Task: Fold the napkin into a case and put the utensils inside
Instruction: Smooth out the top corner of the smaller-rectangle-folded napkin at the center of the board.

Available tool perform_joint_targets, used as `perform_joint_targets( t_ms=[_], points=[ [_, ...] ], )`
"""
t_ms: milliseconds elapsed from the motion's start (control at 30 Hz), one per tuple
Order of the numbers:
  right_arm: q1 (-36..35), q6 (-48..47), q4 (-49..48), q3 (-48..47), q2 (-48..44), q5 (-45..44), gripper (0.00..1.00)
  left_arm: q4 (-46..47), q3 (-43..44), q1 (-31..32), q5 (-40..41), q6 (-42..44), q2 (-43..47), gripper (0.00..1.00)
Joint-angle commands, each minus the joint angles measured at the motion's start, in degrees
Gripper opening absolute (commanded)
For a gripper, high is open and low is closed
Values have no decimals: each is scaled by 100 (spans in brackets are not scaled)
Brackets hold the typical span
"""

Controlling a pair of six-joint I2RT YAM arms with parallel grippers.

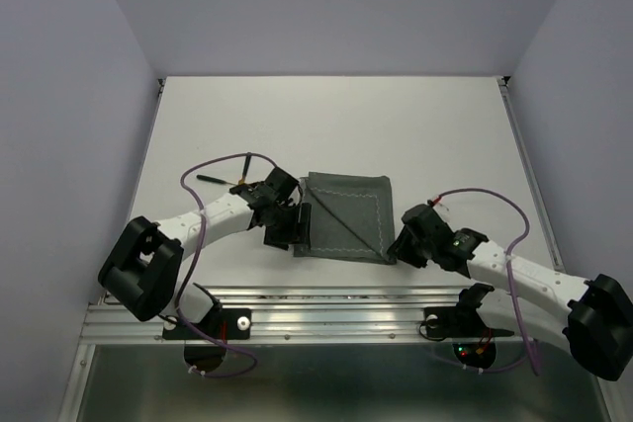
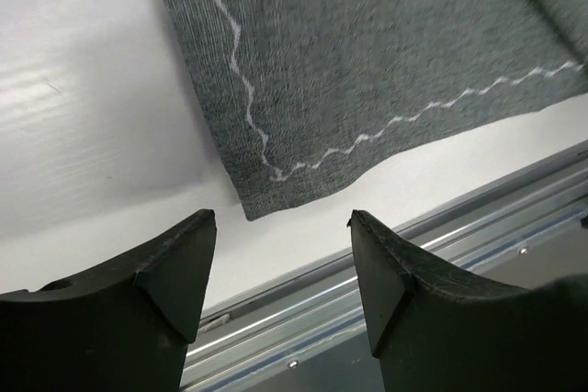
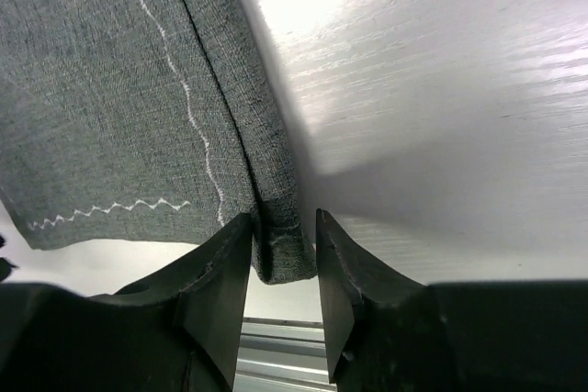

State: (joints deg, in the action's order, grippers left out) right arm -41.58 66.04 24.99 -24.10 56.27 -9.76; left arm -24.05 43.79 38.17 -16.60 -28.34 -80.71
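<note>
One stage of the job looks partly done, in my judgement: the napkin [image 1: 348, 212] lies in the middle of the worktop [image 1: 326, 126] doubled into a rough square, with a diagonal flap edge crossing it and the stitched hem showing along its far and right sides. It is not yet the narrow case the task wants, so more folding is left. Nothing has gone inside it either. A thin dark sliver with a gold glint, probably one of the utensils [image 1: 223, 179] (too small to be sure), lies on the worktop well to the left of the cloth, beside the left arm's cable.

The left arm reaches from its near-left base across to the right, its wrist low at the napkin's left edge. The left gripper [image 2: 280, 222] has its jaws wide apart and holds nothing. In the left wrist view a stitched corner of the napkin [image 2: 367, 61] lies flat just beyond the tips, apart from them.

The right arm stretches leftward from the near-right base, and the right gripper [image 3: 283, 227] sits at the cloth's near right corner. Its jaws stand narrowly apart with the doubled corner of the napkin [image 3: 110, 89] between them; I cannot tell whether they pinch it or merely flank it.
</note>
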Motion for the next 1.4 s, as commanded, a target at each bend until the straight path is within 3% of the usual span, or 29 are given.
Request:
perform_joint_targets(
  t_ms=[0, 267, 433, 733, 1033, 1367],
  points=[
    [-8, -354, 427, -620, -108, -719, 43, -407, 927, 6, 639, 57, 99, 70],
    [633, -1329, 384, -1588, 770, -940, 40, -91, 2019, 6, 754, -66, -550, 56],
    [1380, -2094, -152, -2028, 1587, -151, 34, 129, 2729, -3, 842, -14, -1358, 47],
    [1618, -2693, -434, -3013, 2914, 184, 28, 199, 3469, -451, 816, 320, -2308, 26],
    [1680, -2790, -645, -3417, 3785, 413, 32, 278, 3514, -715, 790, 522, -2810, 22],
    [1680, -2921, -654, -3690, 4164, 440, 34, 331, 3391, -873, 799, 636, -2924, 22]
  ],
)
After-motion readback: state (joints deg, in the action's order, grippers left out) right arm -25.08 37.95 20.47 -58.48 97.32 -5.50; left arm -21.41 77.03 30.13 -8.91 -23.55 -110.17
